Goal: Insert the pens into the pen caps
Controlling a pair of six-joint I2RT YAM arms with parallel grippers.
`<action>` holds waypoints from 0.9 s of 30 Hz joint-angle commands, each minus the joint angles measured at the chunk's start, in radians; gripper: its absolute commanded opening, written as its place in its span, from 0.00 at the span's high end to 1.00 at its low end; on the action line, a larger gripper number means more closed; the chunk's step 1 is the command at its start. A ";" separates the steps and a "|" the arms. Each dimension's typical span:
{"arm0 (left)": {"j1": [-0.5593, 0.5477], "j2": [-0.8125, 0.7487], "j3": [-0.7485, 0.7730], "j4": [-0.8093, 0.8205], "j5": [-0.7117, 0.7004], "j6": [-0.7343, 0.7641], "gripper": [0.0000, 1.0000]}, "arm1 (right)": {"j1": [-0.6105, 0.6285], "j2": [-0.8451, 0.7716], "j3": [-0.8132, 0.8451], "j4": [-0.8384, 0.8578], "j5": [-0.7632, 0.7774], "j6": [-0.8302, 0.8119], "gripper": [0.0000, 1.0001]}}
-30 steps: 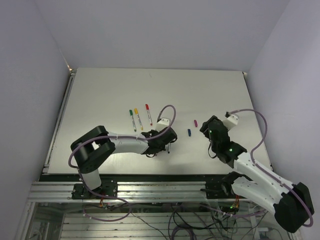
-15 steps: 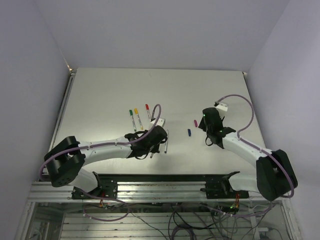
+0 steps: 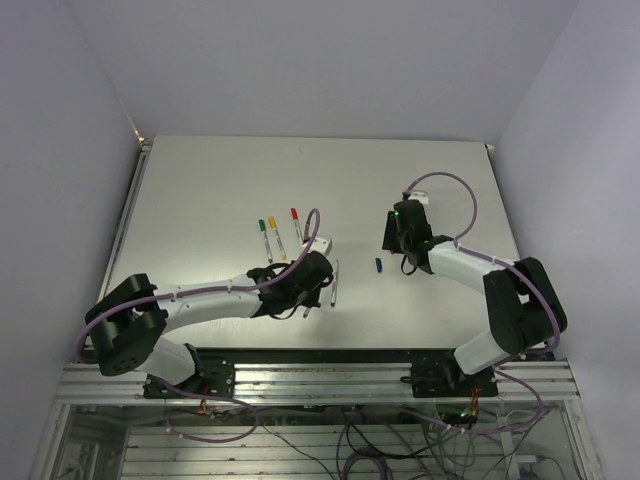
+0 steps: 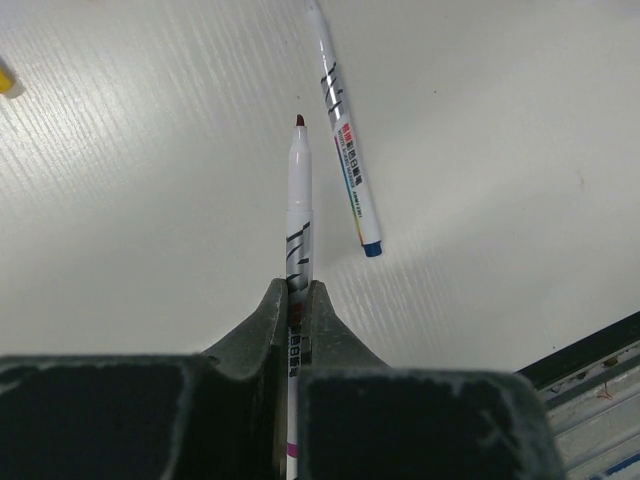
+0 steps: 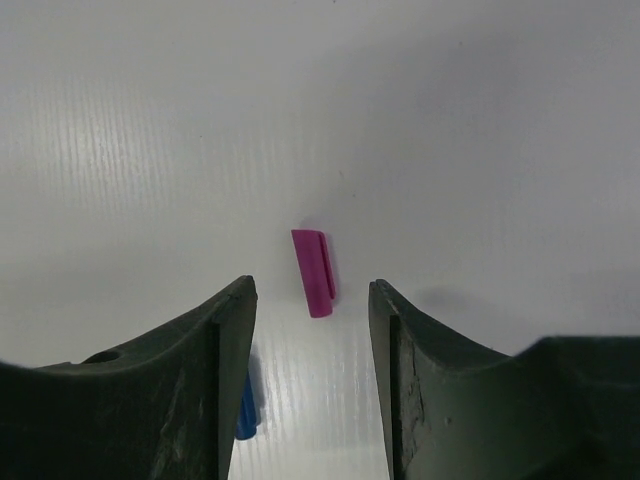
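Three pens [image 3: 277, 238] at the table's [image 3: 200, 180] middle look capped; the left gripper [image 4: 298, 290] pinches the purple pen [image 4: 299, 200], the right gripper [image 5: 310, 290] hangs spread over the purple cap [image 5: 314, 272] toward the right edge, and the blue pen [image 4: 343, 150] and blue cap [image 5: 245, 410] lie unjoined.

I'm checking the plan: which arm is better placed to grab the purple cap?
Right. The right gripper hangs open over the purple cap, which shows between its jaws in the wrist view. The left gripper is shut on a pen, away from the cap.
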 commanded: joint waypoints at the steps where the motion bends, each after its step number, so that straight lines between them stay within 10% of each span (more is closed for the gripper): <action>1: 0.004 -0.010 -0.004 0.044 0.028 0.015 0.93 | -0.014 0.044 0.030 0.023 -0.050 -0.035 0.51; 20: 0.020 0.002 -0.015 0.084 0.075 0.017 0.93 | -0.023 0.164 0.043 0.039 -0.031 -0.036 0.55; 27: 0.026 0.008 -0.013 0.076 0.074 0.017 0.93 | -0.026 0.208 0.048 0.017 -0.032 -0.007 0.70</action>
